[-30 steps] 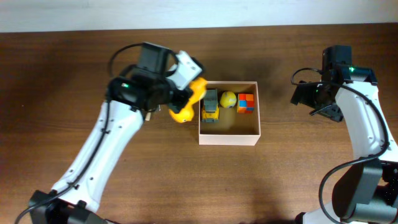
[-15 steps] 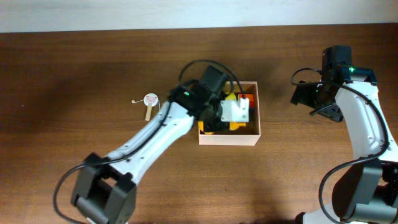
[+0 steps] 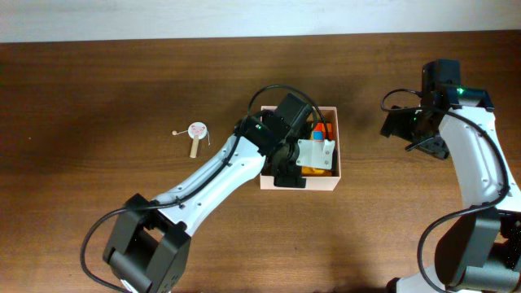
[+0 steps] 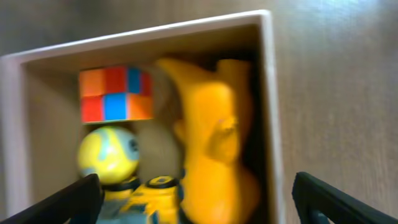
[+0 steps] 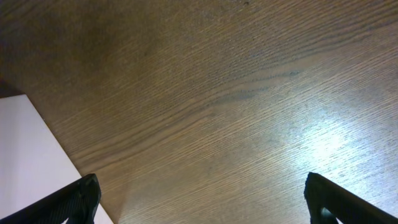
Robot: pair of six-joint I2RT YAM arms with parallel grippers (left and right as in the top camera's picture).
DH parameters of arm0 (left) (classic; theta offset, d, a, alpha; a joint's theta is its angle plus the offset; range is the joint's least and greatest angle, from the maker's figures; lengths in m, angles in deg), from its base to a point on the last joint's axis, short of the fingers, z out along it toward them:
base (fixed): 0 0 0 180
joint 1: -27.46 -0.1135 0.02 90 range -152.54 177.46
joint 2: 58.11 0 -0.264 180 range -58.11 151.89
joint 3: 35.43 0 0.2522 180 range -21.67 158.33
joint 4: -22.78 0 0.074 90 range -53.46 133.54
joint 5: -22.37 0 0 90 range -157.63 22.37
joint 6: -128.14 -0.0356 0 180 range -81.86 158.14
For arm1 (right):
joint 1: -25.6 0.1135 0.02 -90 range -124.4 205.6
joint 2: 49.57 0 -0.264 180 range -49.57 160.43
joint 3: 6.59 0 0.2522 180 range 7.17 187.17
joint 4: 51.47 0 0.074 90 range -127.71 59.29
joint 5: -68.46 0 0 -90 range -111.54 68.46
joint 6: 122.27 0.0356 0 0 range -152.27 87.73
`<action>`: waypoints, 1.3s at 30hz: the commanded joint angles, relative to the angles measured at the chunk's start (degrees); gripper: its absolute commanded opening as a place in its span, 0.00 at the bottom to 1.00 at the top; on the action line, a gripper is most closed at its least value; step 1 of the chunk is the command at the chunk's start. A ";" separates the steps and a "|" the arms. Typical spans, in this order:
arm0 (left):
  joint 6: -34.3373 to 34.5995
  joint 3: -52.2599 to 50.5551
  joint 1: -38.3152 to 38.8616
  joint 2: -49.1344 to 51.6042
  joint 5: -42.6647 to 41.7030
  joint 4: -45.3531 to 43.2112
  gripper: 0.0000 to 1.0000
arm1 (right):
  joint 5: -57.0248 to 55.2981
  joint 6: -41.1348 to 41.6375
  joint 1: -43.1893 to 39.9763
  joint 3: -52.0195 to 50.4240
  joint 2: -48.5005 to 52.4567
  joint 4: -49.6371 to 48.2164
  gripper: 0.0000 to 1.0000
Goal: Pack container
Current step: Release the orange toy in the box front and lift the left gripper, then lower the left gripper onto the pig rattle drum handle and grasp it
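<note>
The container (image 3: pixel 337 155) is a white-walled square box in the middle of the table. My left gripper (image 3: pixel 303 159) hovers over it and hides most of what is inside. In the left wrist view the container (image 4: pixel 268 74) holds an orange-and-blue cube (image 4: pixel 115 94), a yellow ball (image 4: pixel 107 155), a yellow toy truck (image 4: pixel 152 194) and a big yellow-orange toy (image 4: pixel 214 143) along the right wall. The left gripper (image 4: pixel 202 205) is open; its fingertips stand wide on either side of the toys and touch none. My right gripper (image 5: pixel 205 202) is open over bare wood, right of the container.
A small round pink-and-white disc on a stick (image 3: pixel 195 132) lies on the wooden table left of the container. The right arm (image 3: pixel 456 138) stands at the right side. A white surface (image 5: pixel 25 155) shows at the lower left of the right wrist view.
The left arm carried the yellow-orange toy from left of the container to over it, then opened. The toy now lies in the container. The right arm has not moved.
</note>
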 commanded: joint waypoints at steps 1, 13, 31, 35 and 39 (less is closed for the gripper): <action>9.31 6.69 -0.57 -0.83 9.27 -0.46 0.99 | -1.14 0.48 -0.24 0.07 0.04 -0.11 0.99; 59.30 15.96 -20.00 -3.23 19.26 8.87 0.99 | -1.14 0.48 -0.26 0.07 0.04 -0.11 0.99; 61.77 14.10 -30.38 10.51 13.62 20.76 0.99 | -1.14 0.48 -0.24 0.07 0.04 -0.11 0.99; 64.50 14.10 -30.38 11.78 13.62 23.43 1.00 | -1.14 0.50 -0.24 0.07 0.04 -0.11 0.99; 64.83 14.10 -30.32 12.81 13.46 24.96 0.96 | -1.14 0.48 -0.24 0.07 0.04 -0.11 0.99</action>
